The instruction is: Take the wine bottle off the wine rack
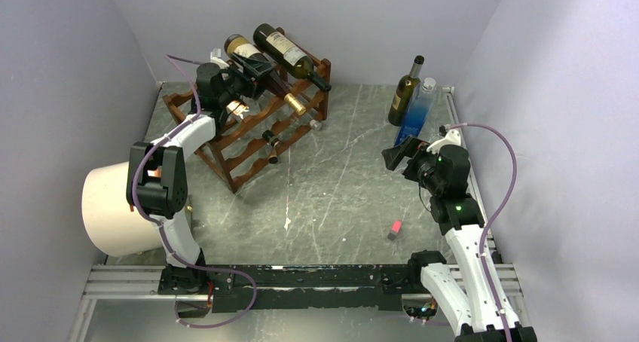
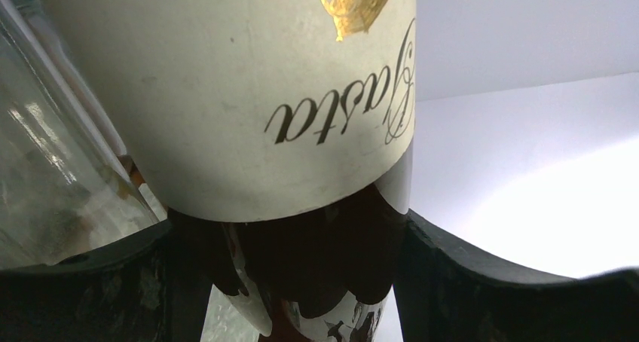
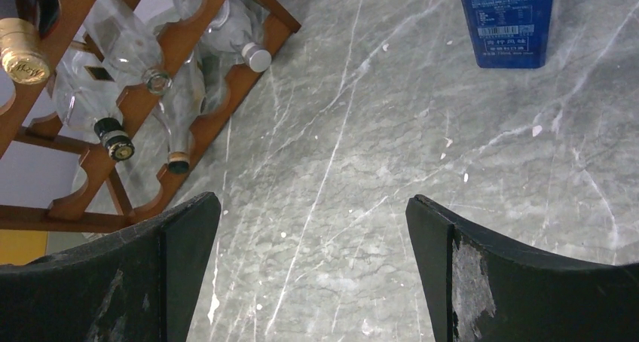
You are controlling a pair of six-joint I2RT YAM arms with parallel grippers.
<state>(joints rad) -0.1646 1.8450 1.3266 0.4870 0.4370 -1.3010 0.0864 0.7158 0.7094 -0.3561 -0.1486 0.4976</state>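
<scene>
The reddish-brown wooden wine rack (image 1: 249, 135) stands at the back left and holds several bottles. My left gripper (image 1: 255, 68) is at its top tier, shut on a wine bottle with a cream label (image 1: 238, 47). In the left wrist view that bottle (image 2: 226, 108) fills the frame and its dark glass sits tight between both fingers (image 2: 467, 282). A second dark bottle (image 1: 288, 52) lies beside it on the top tier. I cannot tell whether the held bottle still rests on the rails. My right gripper (image 1: 394, 157) is open and empty above the table (image 3: 313, 206).
Two bottles stand upright at the back right: a dark green one (image 1: 405, 92) and a blue one (image 1: 419, 113), whose base shows in the right wrist view (image 3: 506, 22). A large white cylinder (image 1: 113, 206) lies at the left. A small pink object (image 1: 394, 229) lies near the right arm.
</scene>
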